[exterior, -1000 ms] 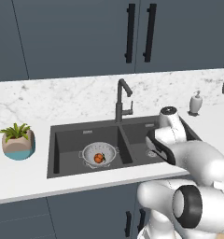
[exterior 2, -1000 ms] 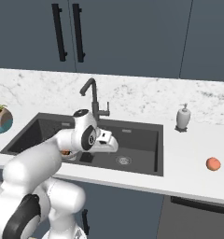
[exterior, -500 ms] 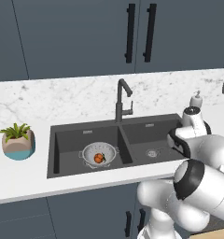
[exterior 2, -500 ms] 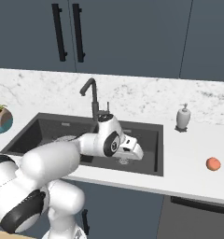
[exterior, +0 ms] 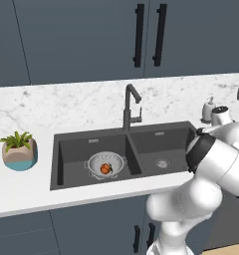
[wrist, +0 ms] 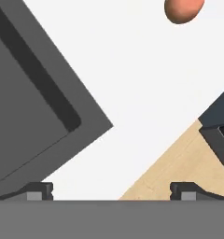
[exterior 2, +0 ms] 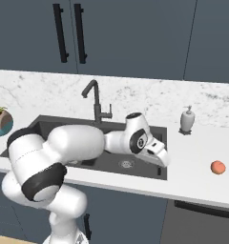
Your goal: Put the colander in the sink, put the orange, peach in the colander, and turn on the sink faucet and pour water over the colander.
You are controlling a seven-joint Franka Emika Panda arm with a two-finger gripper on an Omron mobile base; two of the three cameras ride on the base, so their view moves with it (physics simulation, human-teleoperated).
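The white marble-patterned counter (exterior: 52, 107) runs under dark slab cabinets (exterior: 81, 40) with black bar handles. Set into it is the sink (exterior: 164, 142), a dark grey rectangular double basin with squared walls and a round drain in each half. The white arm (exterior 2: 78, 143) reaches across the sink's right basin and covers part of it in the right base view. Behind the divider stands the sink faucet (exterior: 130, 105), a slim dark gooseneck.

The colander (exterior: 105, 165), round perforated metal, sits in the left basin with the orange (exterior: 106, 169) inside it. A potted plant (exterior: 19, 150) stands well left of the sink; a white soap dispenser (exterior 2: 186, 119) stands behind its right corner.

The gripper (wrist: 111, 190) hangs over the sink's right rim, jaws spread wide and empty. The peach (exterior 2: 218, 167) lies on bare counter to the right, nothing between; it looks about midway between the counter's front edge and the backsplash.
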